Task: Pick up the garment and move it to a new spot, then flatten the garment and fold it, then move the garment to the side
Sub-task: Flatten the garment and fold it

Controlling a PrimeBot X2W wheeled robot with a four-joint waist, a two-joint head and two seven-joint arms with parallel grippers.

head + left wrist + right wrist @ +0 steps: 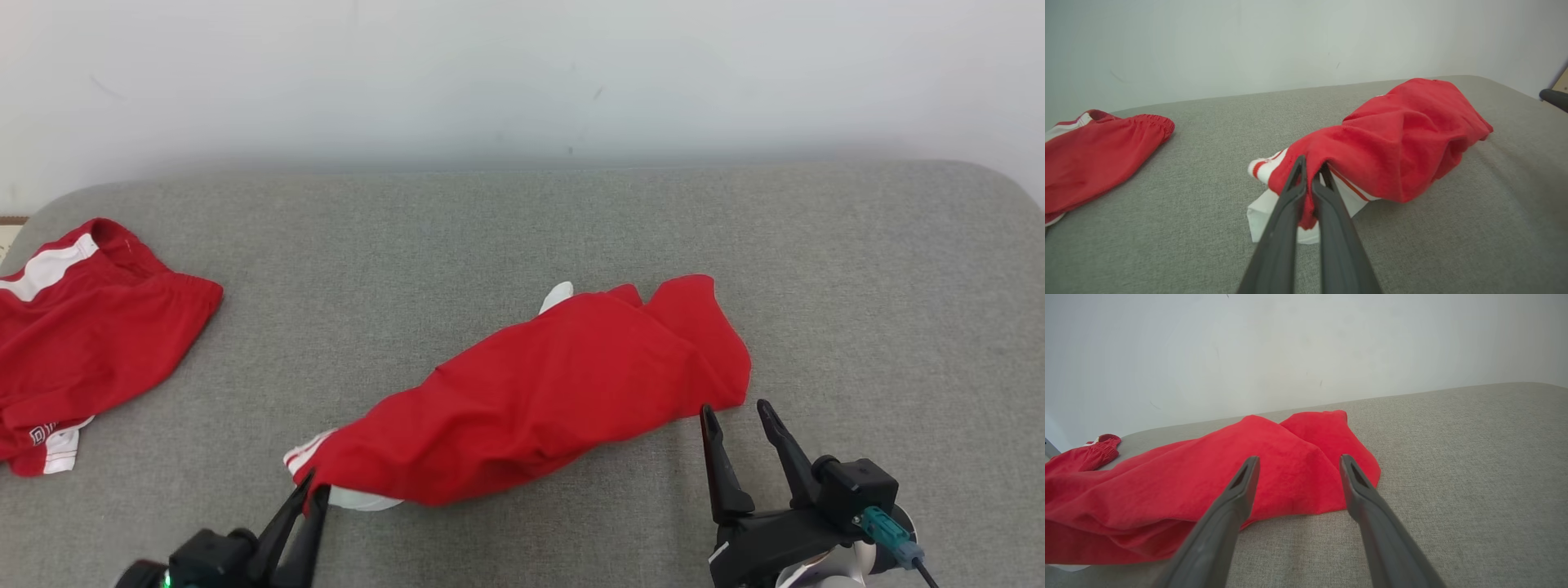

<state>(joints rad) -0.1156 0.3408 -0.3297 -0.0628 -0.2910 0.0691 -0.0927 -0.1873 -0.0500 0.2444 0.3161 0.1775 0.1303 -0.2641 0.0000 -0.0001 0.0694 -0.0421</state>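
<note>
the left gripper (314, 492) has its jaws pressed together, pinching the near-left corner of the crumpled red fabric garment with white striped trim (539, 392). the right gripper (733, 408) is spread wide and holds nothing, its tips just beside the garment's right end. the garment lies across the middle of the grey fabric-covered surface (522, 220), well apart from a second red-and-white garment (90, 335) at the left

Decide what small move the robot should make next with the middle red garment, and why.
Probably ease the right gripper forward and close it on the near right edge of the garment. The left gripper is shut on the opposite corner, while the right one is open at the cloth's edge.
</note>
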